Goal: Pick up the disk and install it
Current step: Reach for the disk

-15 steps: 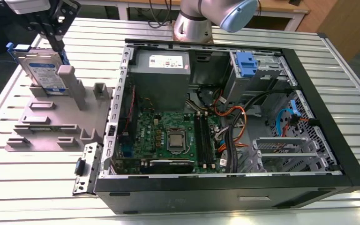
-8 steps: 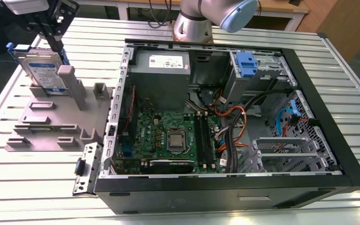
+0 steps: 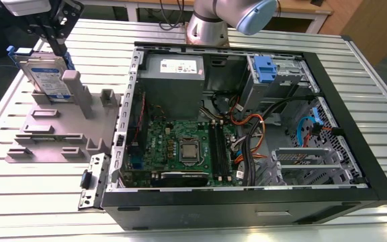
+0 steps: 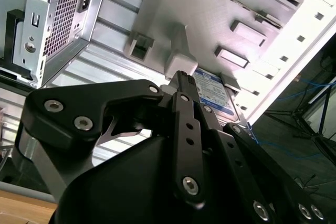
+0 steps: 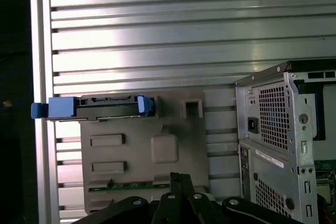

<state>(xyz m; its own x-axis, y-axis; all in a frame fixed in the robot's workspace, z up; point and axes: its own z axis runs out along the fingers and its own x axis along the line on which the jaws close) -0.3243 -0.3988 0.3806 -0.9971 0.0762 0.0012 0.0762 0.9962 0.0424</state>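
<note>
Item: disk (image 3: 46, 76), standing on edge in the grey fixture (image 3: 46, 138)'s end slot; judged dense, rigid, shock-sensitive, best gripped across its blue-framed edges; gripper (image 5: 178, 178) above that fixture, fingers apparently closed together, empty.

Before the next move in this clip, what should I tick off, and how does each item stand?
1. Is the disk upright in the grey holder: ok.
2. Is the gripper over the disk's top edge, in the exterior view: ok.
3. Is the gripper touching the disk: cannot tell.
4. Is the computer case open, with its inside exposed: ok.
5. Is there a free slot in the bay beside the blue bracket: cannot tell.
6. Are the cables away from that bay: not ok, they seem to run close beneath it.
</note>
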